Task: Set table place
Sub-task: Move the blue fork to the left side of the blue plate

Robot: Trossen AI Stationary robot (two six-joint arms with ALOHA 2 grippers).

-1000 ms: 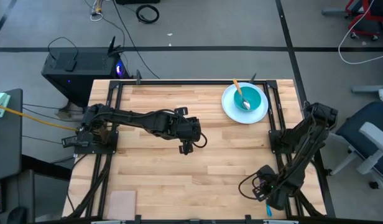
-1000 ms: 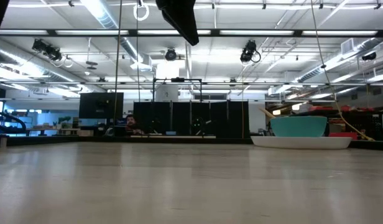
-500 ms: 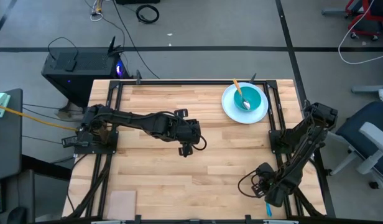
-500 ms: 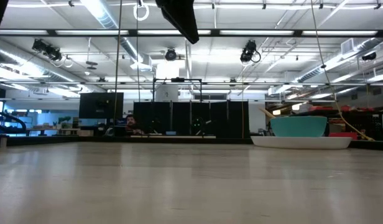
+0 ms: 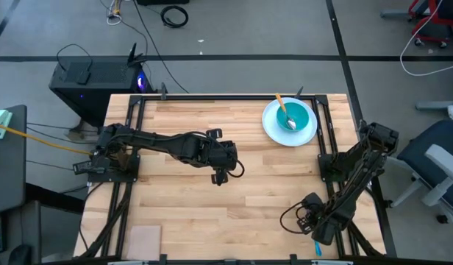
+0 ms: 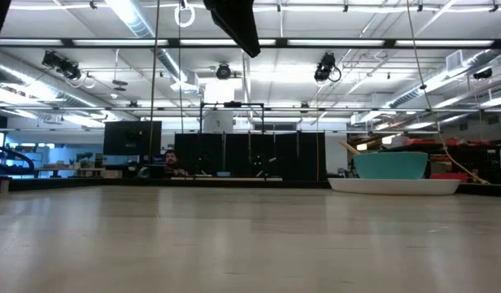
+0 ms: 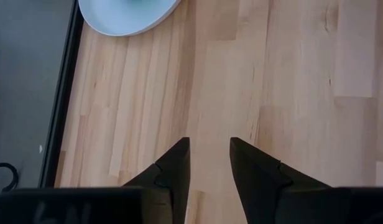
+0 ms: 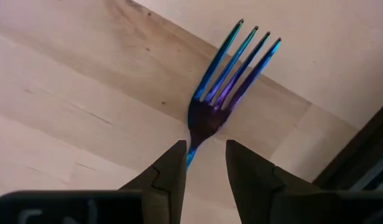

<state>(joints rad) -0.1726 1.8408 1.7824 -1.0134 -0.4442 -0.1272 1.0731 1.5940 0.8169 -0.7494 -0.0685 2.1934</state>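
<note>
The round white plate point(image 5: 270, 131) sits at the table's far right with the teal bowl point(image 5: 298, 114) on it. The orange-handled spoon point(image 5: 284, 110) lies in the bowl. The bowl point(image 6: 389, 165) and plate point(image 6: 394, 186) also show in the low view. The blue fork point(image 8: 226, 74) lies flat on the wood at the near right corner, and its handle end point(image 5: 317, 249) shows at the near edge. My right gripper point(image 8: 206, 155) is open just above the fork's neck, one finger on each side. My left gripper point(image 7: 207, 155) is open and empty above the table's middle point(image 5: 220, 175).
A tan rectangular pad point(image 5: 145, 239) lies at the near left. Black metal rails point(image 5: 326, 147) edge the tabletop, and one runs close beside the fork point(image 8: 359, 162). Bare wood point(image 5: 248, 213) lies between the two arms.
My right gripper has crept a little toward the table's left and far side over the fork. The fork's handle end has stayed where it was.
</note>
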